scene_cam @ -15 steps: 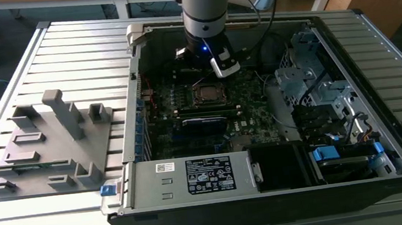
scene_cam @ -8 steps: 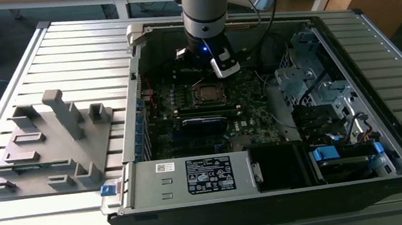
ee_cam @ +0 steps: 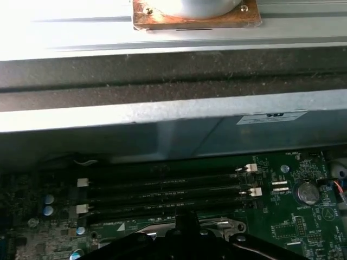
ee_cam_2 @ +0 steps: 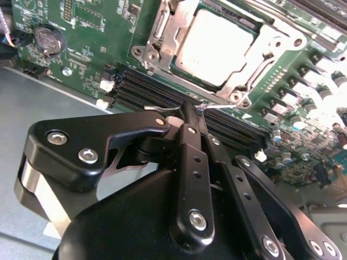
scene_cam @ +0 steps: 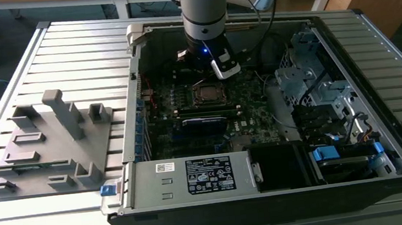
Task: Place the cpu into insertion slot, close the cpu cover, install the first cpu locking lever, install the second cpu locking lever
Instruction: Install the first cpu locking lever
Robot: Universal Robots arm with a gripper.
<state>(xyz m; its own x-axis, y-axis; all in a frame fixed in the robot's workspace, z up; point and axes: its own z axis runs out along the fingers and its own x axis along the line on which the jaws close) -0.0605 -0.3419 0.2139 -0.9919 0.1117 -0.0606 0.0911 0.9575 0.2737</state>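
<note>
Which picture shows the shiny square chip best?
The second wrist view: the cpu is close up, its silver face framed by the cpu cover. In the exterior view it is a tiny square below the arm. The first wrist view catches the edge of the insertion slot.

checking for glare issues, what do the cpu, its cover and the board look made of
cpu: dull silver-grey metal face, matte, soft sheen.
cpu cover: brighter bare metal, likely steel, glints on its edges.
motherboard: green coated circuit board, probably fibreglass, slightly glossy.
</note>
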